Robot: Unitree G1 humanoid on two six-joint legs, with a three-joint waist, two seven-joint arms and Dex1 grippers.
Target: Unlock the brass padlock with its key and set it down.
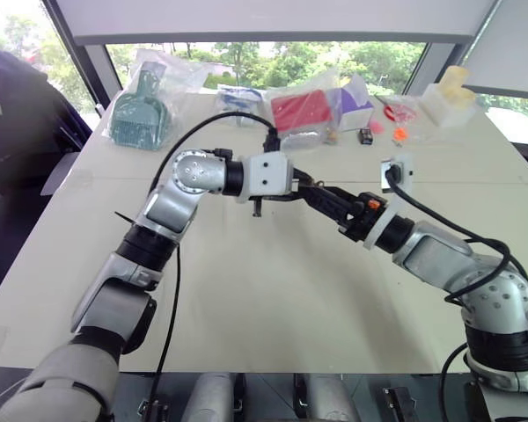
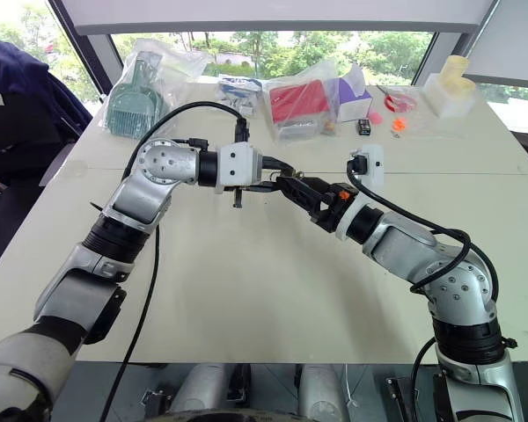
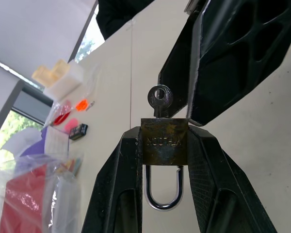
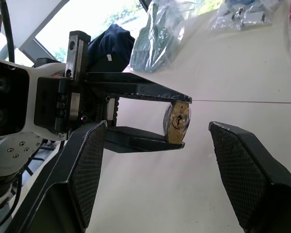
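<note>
The brass padlock (image 3: 164, 141) is clamped by its body between the fingers of my left gripper (image 3: 163, 132), which is shut on it, silvery shackle (image 3: 163, 196) hanging down. A small silvery key (image 3: 160, 97) stands out of the lock's end. Both hands meet above the middle of the white table (image 1: 273, 299). My right gripper (image 4: 157, 127) is open, its two fingers spread wide on either side of the padlock's (image 4: 177, 122) keyhole end without touching it. From the head, my right gripper's (image 2: 296, 187) tips sit right against the left gripper (image 2: 280, 183).
Along the table's far edge lie clear bags holding a green tool (image 1: 141, 116) and a red item (image 1: 301, 112), a white block (image 1: 449, 95), and small black (image 1: 366, 136) and orange (image 1: 399, 134) trinkets. A dark cloth (image 1: 18, 97) hangs at the far left.
</note>
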